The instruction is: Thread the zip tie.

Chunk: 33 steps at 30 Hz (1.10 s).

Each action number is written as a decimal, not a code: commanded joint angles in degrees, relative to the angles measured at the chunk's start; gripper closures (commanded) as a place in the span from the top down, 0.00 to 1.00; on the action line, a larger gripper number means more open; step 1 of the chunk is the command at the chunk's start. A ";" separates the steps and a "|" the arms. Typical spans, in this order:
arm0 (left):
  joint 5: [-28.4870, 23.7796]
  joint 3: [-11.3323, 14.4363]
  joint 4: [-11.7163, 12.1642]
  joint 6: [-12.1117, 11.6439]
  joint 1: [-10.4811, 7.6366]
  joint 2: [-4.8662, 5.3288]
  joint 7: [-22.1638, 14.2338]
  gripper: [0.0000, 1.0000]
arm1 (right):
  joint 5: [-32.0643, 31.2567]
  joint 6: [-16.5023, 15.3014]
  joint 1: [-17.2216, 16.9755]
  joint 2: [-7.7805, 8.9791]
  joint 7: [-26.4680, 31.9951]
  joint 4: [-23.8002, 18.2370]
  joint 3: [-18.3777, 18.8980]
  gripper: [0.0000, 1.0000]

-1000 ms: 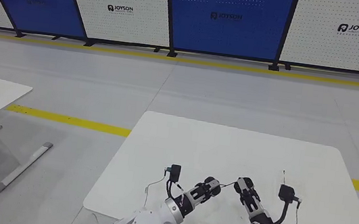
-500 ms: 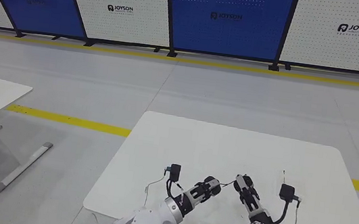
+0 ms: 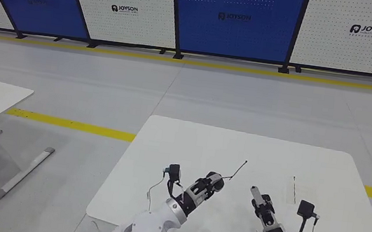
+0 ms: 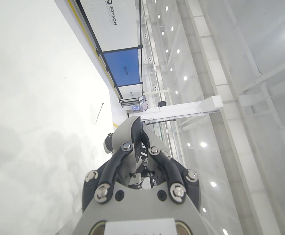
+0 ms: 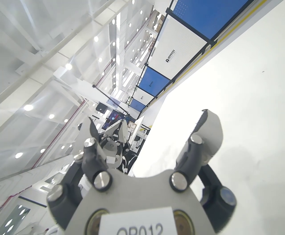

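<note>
Top view, lower centre: the left gripper (image 3: 215, 181) is sitting over the near part of the white table (image 3: 239, 141). Its fingers are pressed together on one end of the zip tie (image 3: 238, 171). The tie is sticking out of the fingertips as a thin black line and is pointing up and to the right across the frame. Its free end is hanging well short of the table's far edge.

Right wrist view, centre left: the same zip tie (image 5: 109, 99) is running diagonally up from the far-off left gripper (image 5: 121, 124), with a small block at its upper tip.

Left wrist view: the left gripper (image 4: 140, 126) is showing its two fingers closed pad to pad. The held tie cannot be made out here.

The right gripper (image 3: 254, 191) is sitting just right of the left one in the top view, apart from the tie. Its fingers (image 5: 209, 124) are standing wide apart and are gripping nothing.

A spare zip tie (image 3: 294, 187) is lying flat on the table to the right of the right gripper, touching neither arm. In the left wrist view it (image 4: 99, 113) is lying at centre left.
</note>
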 commanded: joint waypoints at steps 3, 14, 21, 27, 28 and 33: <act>0.02 0.00 0.01 -0.01 -0.01 0.00 0.02 0.00 | 0.00 0.01 0.00 0.00 0.00 -0.01 0.01 1.00; -3.31 -1.68 -1.54 0.60 1.28 0.18 -1.53 0.00 | -19.53 0.53 -0.41 1.17 2.12 -0.36 1.94 1.00; -3.34 -1.14 -2.44 1.55 1.46 0.16 -2.36 0.00 | -24.84 4.06 -0.75 1.17 1.22 -1.88 1.11 1.00; -3.34 -1.14 -2.44 1.55 1.46 0.16 -2.36 0.00 | -24.84 4.06 -0.75 1.17 1.22 -1.88 1.11 1.00; -3.34 -1.14 -2.44 1.55 1.46 0.16 -2.36 0.00 | -24.84 4.06 -0.75 1.17 1.22 -1.88 1.11 1.00; -4.94 -1.15 -2.34 1.93 1.37 0.07 -2.55 0.00 | -33.11 -0.15 -0.14 1.81 -0.08 -1.35 2.41 1.00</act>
